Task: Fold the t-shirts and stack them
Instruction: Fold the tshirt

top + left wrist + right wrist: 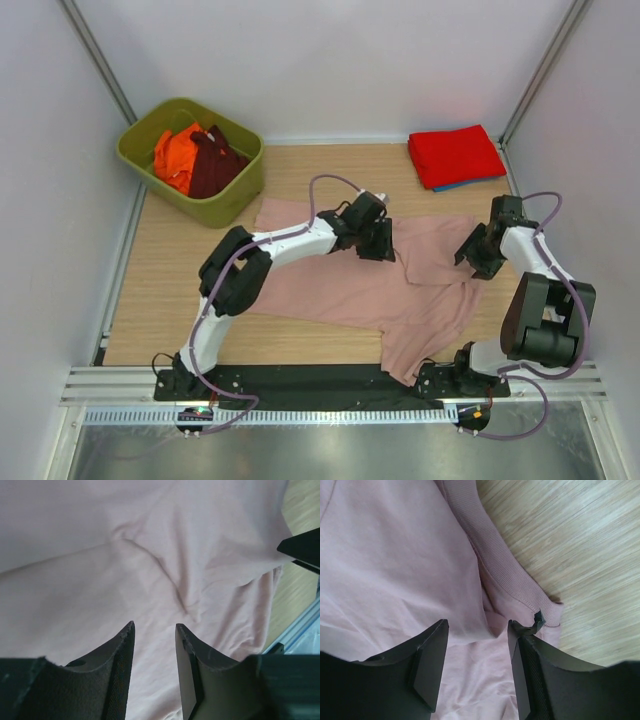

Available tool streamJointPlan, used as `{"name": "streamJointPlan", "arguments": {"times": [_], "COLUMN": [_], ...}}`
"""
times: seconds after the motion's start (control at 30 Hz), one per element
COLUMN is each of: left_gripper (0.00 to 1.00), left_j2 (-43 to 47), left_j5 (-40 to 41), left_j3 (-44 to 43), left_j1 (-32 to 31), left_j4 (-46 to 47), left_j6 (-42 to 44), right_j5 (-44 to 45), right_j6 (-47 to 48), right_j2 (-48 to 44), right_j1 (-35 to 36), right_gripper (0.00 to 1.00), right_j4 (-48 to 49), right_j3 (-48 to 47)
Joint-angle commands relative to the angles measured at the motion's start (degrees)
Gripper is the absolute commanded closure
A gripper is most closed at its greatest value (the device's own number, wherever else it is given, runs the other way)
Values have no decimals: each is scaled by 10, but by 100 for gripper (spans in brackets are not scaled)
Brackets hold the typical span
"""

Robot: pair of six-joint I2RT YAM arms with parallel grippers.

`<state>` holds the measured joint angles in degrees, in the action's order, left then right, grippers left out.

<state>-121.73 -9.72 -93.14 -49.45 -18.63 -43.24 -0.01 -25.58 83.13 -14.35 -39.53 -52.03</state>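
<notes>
Pink t-shirt [340,285] — beneath left hand [377,243], right hand [477,258].

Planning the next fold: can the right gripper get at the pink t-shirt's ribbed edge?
Probably yes. The right gripper hangs open just above the pink t-shirt, and its ribbed edge lies on the table right ahead, nothing covering it.

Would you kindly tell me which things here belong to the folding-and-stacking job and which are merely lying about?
Belonging to the job:
pink t-shirt, spread on the table
folded red t-shirt, lying on a blue t-shirt
orange t-shirt and maroon t-shirt, in the bin

Just lying about:
the green bin itself
the wooden table
</notes>
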Motion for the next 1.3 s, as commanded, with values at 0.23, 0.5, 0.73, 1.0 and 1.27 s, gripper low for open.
{"name": "streamJointPlan", "arguments": {"times": [0.23, 0.5, 0.73, 1.0, 1.27], "left_gripper": [62, 64, 63, 67, 88], "left_j2": [-68, -77, -87, -109, -108], "left_j5": [-22, -21, -27, -44, -45], "left_j3": [-37, -54, -58, -71, -94], "left_j1": [-49, -70, -73, -74, -74], "left_j4": [63, 81, 86, 97, 92], "left_j6": [-89, -103, -114, -128, -113], "right_j5": [-10, -15, -17, -13, 24], "right_j6": [12, 17, 19, 17, 18], "right_j2": [-39, -41, -41, -40, -42], "right_j1": [1, 2, 1, 1, 1], "right_gripper": [47, 53, 55, 56, 59], "right_j4": [7, 8, 9, 12, -3], "right_j3": [17, 18, 20, 25, 15]}}
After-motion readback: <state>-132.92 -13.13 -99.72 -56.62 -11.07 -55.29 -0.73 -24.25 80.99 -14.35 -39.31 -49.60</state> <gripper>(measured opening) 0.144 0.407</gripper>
